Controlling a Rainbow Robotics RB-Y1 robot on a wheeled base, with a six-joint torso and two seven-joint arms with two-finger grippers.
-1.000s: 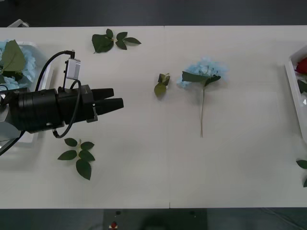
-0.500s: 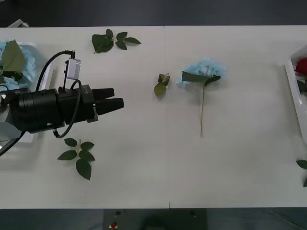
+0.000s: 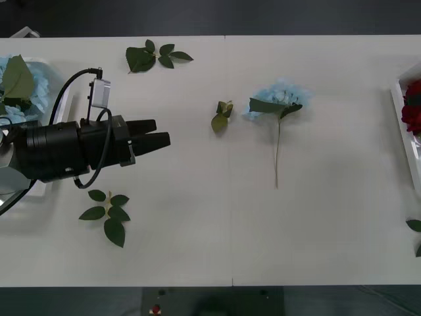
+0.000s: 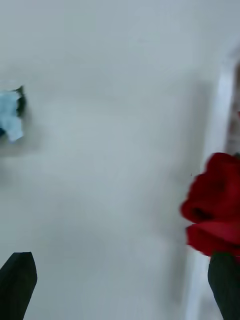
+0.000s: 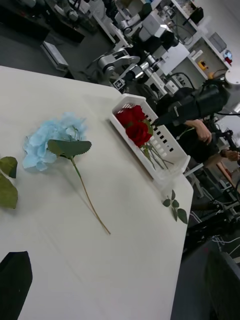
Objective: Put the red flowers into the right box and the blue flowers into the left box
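One blue flower (image 3: 279, 99) lies on the table's middle right, its stem toward me; it also appears as the blue flower (image 5: 52, 140) and the blue flower (image 4: 10, 117). More blue flowers (image 3: 20, 82) rest in the left box (image 3: 46, 64). My left gripper (image 3: 161, 135) hovers open and empty over the table's left part, left of that flower. Red flowers (image 3: 413, 108) lie in the right box (image 3: 402, 131). Red flowers (image 5: 132, 125) fill the far end of the right box (image 5: 165, 145), with my right gripper (image 5: 159, 120) just above them. My right gripper (image 4: 120, 280) is open, a red flower (image 4: 215, 220) near one finger.
Loose green leaf sprigs lie at the back left (image 3: 158, 56), the front left (image 3: 108, 214) and the right edge (image 3: 414, 227). A small leaf (image 3: 222, 115) sits just left of the blue flower. Open tabletop stretches between the gripper and that flower.
More red bloom now shows in the right box at the table's right edge than one second ago. The left arm and the blue flower have not moved.
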